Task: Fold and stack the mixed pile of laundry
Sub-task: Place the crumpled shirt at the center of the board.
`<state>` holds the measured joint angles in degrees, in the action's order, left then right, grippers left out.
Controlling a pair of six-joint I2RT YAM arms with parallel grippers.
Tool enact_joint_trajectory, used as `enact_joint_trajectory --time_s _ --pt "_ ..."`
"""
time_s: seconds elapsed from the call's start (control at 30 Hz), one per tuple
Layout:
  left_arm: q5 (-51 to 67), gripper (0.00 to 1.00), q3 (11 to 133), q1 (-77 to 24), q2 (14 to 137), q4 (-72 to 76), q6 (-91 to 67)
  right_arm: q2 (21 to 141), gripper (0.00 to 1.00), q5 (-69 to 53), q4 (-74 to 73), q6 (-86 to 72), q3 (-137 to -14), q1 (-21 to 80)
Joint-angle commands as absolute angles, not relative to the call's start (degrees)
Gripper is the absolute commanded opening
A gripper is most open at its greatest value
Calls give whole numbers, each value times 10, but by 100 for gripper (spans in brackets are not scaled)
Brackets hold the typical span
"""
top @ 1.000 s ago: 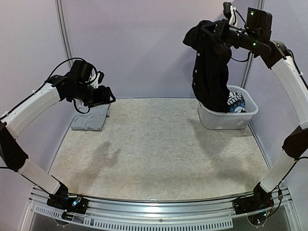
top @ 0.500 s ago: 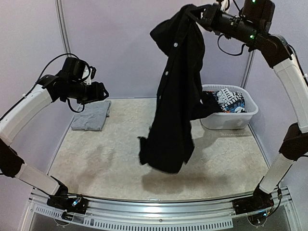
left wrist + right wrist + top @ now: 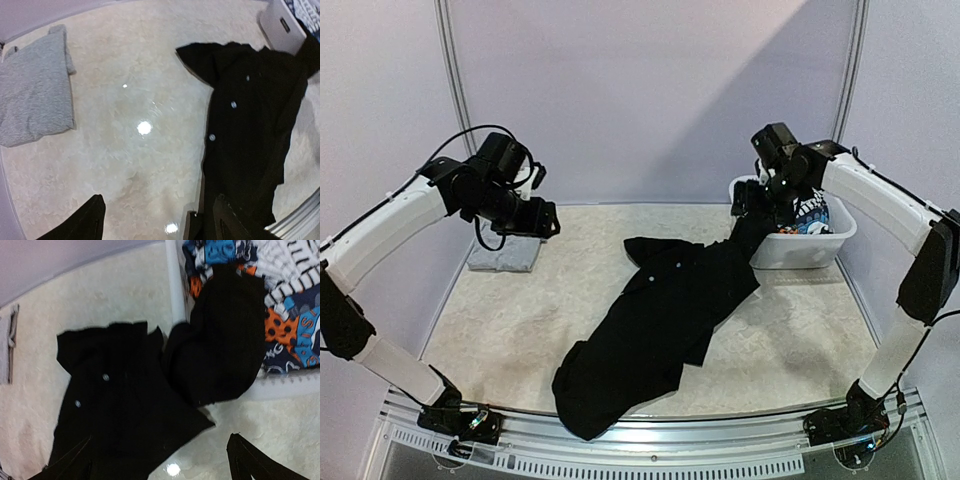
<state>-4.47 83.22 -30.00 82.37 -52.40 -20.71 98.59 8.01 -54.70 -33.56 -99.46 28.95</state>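
The black shirt lies spread on the desk, running slantwise from the basket at the far right down to the near edge, where its lower end reaches the desk's front rail. It lies crumpled rather than flat, with folds along its right side. The left wrist view shows a row of pale buttons down the shirt. One end of it is draped over the basket's near-left rim and rests inside, partly on top of the printed piece. That piece, in white, black, blue and orange, fills the rest of the basket and is bunched up.

The grey top lies folded at the far left corner of the desk, well apart from the shirt. In the left wrist view it is a neat flat rectangle.

The left claw hangs high in the air, to the right of the grey top. Its fingers stand apart with nothing between them.

The right claw hangs above the basket's left rim, over the draped end of the shirt. Its fingers are spread wide and grip nothing; below them the shirt lies loose.
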Motion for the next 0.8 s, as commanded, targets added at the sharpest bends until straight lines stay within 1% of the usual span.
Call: enact_joint_trajectory --time_s 0.0,0.2,0.3,0.53,0.63,0.77 --pt "-61 77 832 -376 826 -595 -145 906 90 75 -543 -319 -949 299" --pt "-42 76 801 -476 798 -627 -120 893 90 44 -535 -286 -893 299" --pt "-37 75 811 -539 804 -643 -107 875 89 22 -512 -280 -849 298" --pt "-45 69 894 -636 911 -699 -62 855 89 -2 -494 -285 -786 298" --pt "-54 66 903 -663 951 -693 -58 851 89 -20 -482 -286 -756 299" --pt "-84 64 896 -680 999 -680 -80 833 88 -44 -414 -288 -682 293"
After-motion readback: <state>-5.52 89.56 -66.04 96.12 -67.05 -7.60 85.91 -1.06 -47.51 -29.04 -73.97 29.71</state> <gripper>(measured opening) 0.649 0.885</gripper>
